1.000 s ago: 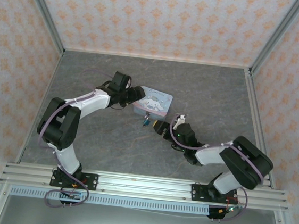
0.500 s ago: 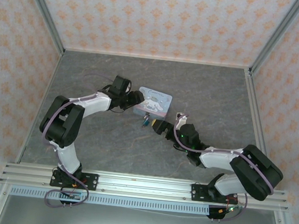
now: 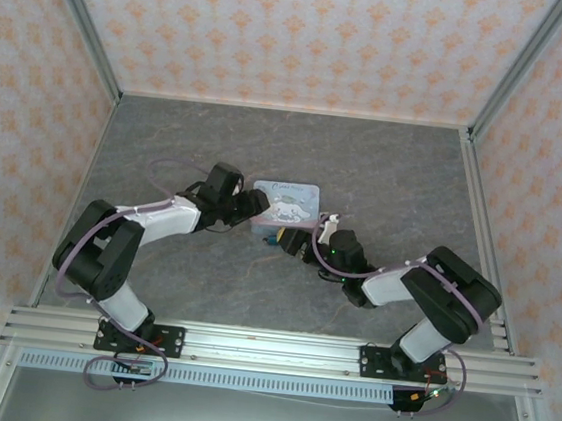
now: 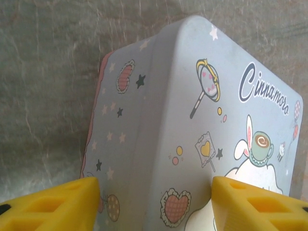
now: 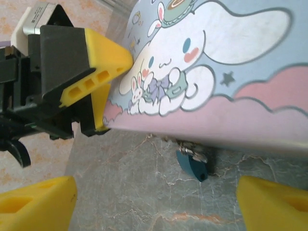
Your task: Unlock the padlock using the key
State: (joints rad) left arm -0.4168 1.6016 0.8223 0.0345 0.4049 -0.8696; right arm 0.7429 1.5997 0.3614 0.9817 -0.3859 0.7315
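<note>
Right gripper [image 5: 156, 192]: released, jaws wide apart, nothing between them | padlock [image 5: 192, 164]: just ahead of right gripper, at the near side of tin [image 5: 231, 72], close above table [image 3: 415, 174] near its centre | left gripper [image 4: 154, 192]: grasping tin at its left end, one finger either side of the corner.

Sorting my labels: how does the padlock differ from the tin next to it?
The padlock is tiny, the tin far larger. The padlock is plain dark teal; the tin is pale blue and pink with a printed cartoon dog. The padlock is rounded, the tin a flat rectangle. Both are bluish and meet at the tin's rim.
</note>
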